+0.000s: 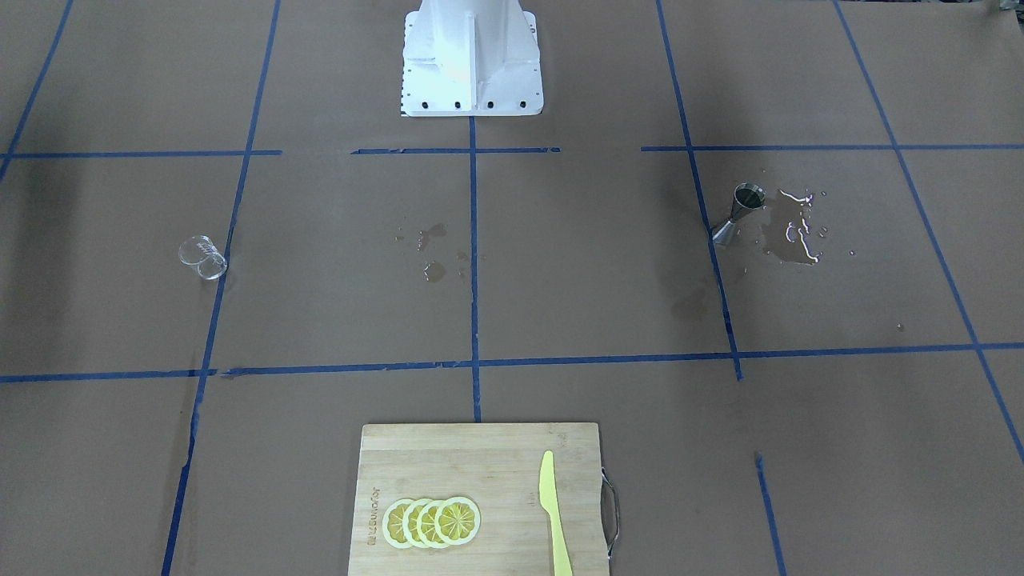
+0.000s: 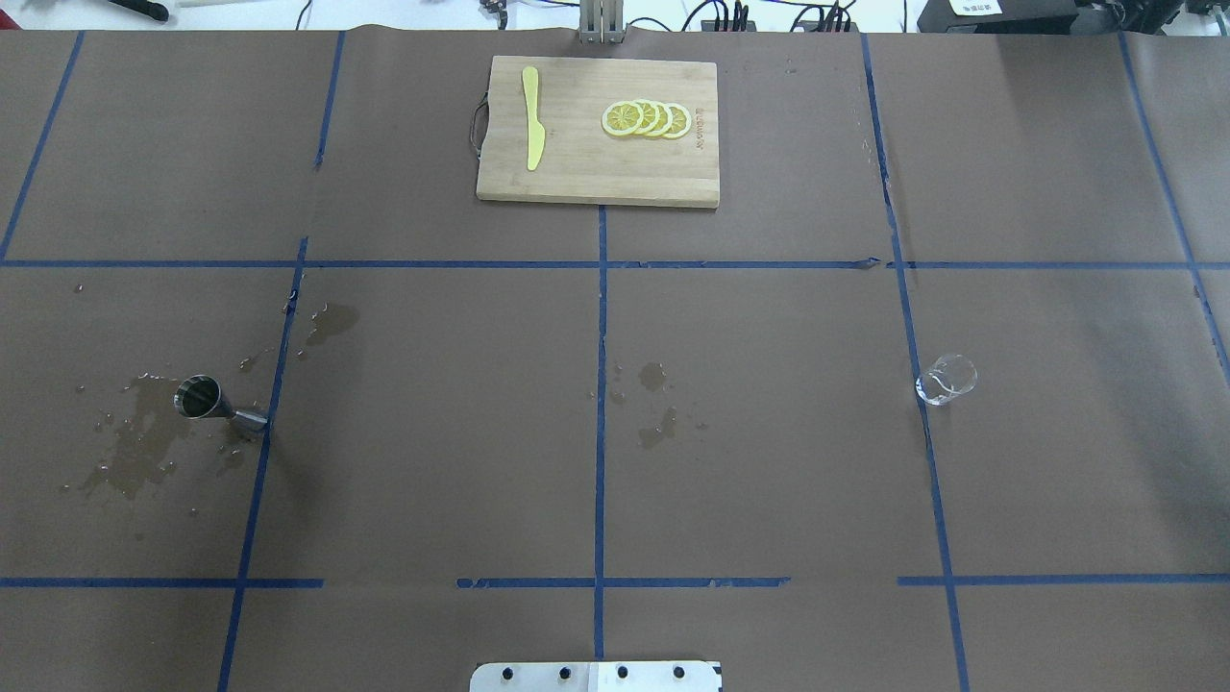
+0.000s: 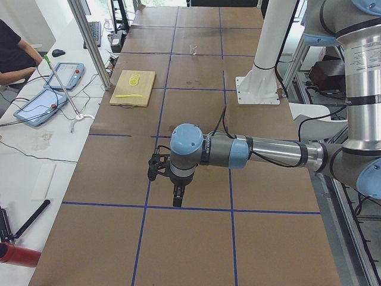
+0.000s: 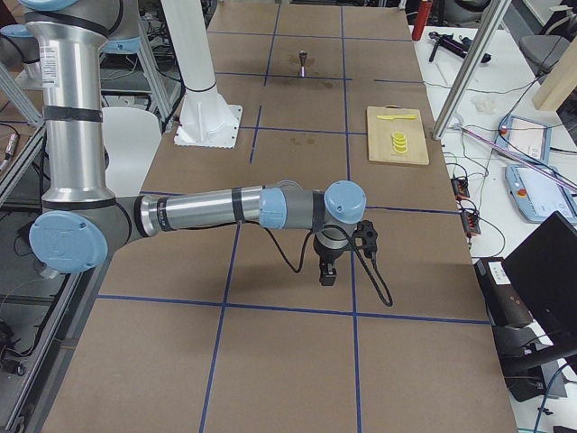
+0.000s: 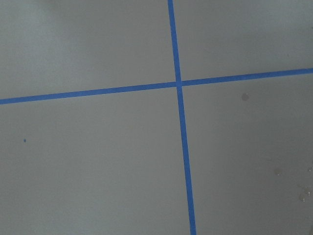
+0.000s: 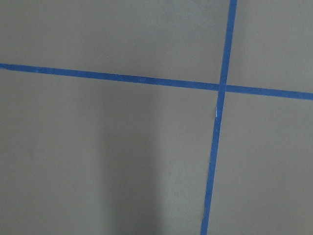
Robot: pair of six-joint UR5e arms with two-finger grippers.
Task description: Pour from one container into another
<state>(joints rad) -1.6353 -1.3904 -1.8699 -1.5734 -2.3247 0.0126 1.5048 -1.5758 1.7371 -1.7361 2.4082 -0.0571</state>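
Exterior left view has the left gripper (image 3: 177,193) on the near arm, pointing down over the brown paper of the table (image 3: 196,238) close to a blue tape line (image 3: 190,208). At this angle I cannot tell how wide its fingers stand. The right gripper (image 4: 327,271) hangs the same way in the exterior right view, and its opening cannot be made out either. Each wrist camera sees only bare paper and a cross of tape.

Both task things stand on the table, well apart from the grippers and from each other. The glass cup (image 2: 947,379) sits on the robot's right side, just beside a tape line. The steel jigger (image 2: 213,404) stands on the robot's left side, its foot touching another tape line. A wet puddle (image 2: 130,452) spreads just beside the jigger, and smaller wet spots (image 2: 656,408) mark the middle of the table.

At the far edge, across from the robot's base, lies a wooden cutting board (image 2: 577,173). It carries a row of overlapping lemon slices (image 2: 647,118) and a yellow knife (image 2: 532,120).
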